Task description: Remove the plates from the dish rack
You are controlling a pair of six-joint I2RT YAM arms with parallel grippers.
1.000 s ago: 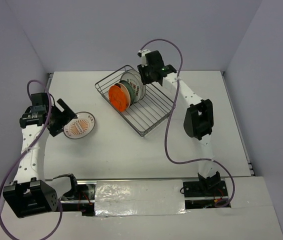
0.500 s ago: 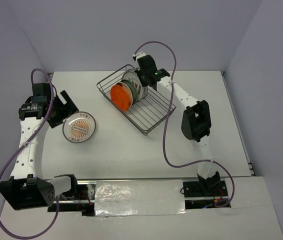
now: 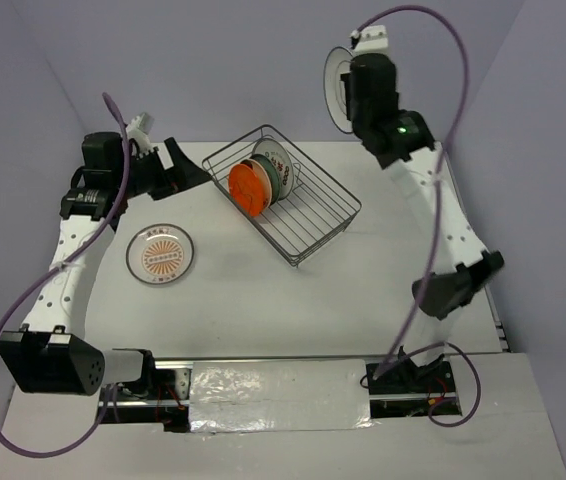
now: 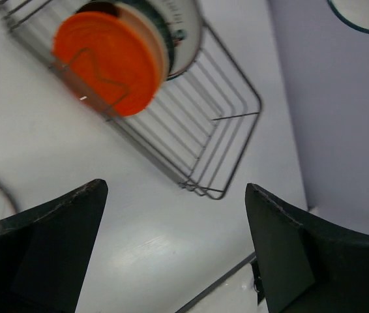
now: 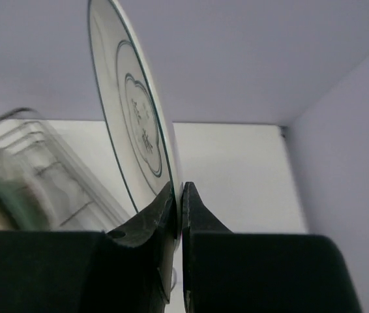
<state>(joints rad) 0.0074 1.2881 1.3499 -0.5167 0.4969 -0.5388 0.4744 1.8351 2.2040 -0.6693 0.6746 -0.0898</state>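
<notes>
In the half second before, the right gripper (image 5: pixel 178 195) had risen from the dish rack (image 3: pixel 315 215) to high over the bench's (image 3: pixel 263 300) far edge, pinching a white plate (image 5: pixel 135 124) by its rim, on edge. The left gripper (image 4: pixel 175 189), wide open and empty, had swung toward the rack. An orange-backed plate (image 3: pixel 246 188) and at least three more stood in the rack. A red-motif plate (image 3: pixel 161 255) lay flat near the left edge.

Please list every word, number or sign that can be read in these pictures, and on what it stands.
Nothing can be read for certain.
Held plate in the right gripper: dark marks at its centre, seen steeply, unreadable.
Sunburst plate: small central marks, too small to read.
</notes>
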